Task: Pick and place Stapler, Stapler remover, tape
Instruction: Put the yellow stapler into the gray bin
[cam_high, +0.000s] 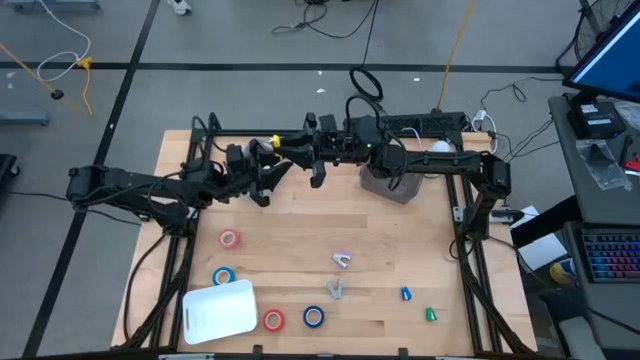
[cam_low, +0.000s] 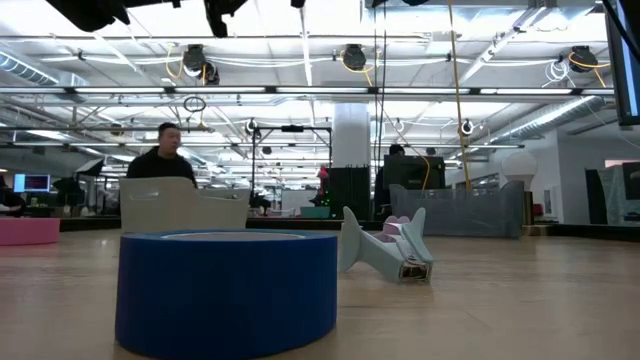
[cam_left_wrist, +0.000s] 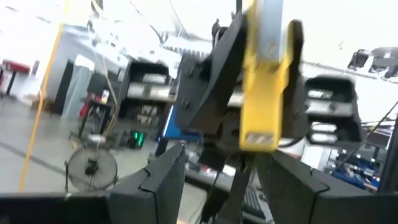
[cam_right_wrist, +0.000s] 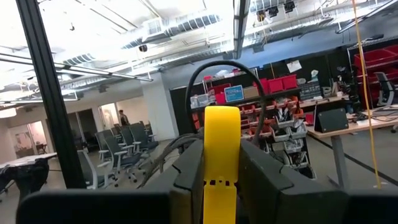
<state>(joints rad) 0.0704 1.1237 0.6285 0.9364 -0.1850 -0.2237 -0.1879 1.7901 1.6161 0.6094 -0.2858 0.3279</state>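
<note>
Above the table's far edge, well apart from the white bin (cam_high: 218, 312), both arms are meeting in mid-air. The right gripper (cam_right_wrist: 221, 149) is clamping a yellow stapler (cam_high: 277, 143) between its fingers. The left gripper (cam_left_wrist: 221, 155) is facing it with fingers spread apart, the stapler's end hanging just beyond them; whether they are touching it cannot be told.

The white bin is sitting at the table's near edge, toward the left corner. Four tape rolls are lying around it: a pink roll (cam_high: 229, 238) farther in from the bin, a blue roll (cam_high: 222, 276) touching the middle of its far edge, and a red roll (cam_high: 273, 319) and a second blue roll (cam_high: 314, 317) just to its right, along the near edge. Two pale staple removers (cam_high: 342, 260) are resting farther right of the bin, with a small blue thing (cam_high: 406, 294) and a small green thing (cam_high: 431, 314) beyond them.

A grey bin (cam_high: 395, 182) is standing diagonally across the table from the white bin, under the right arm. Bare wood is lying open between the two bins.

A person (cam_low: 160, 160) is sitting in the room behind.
</note>
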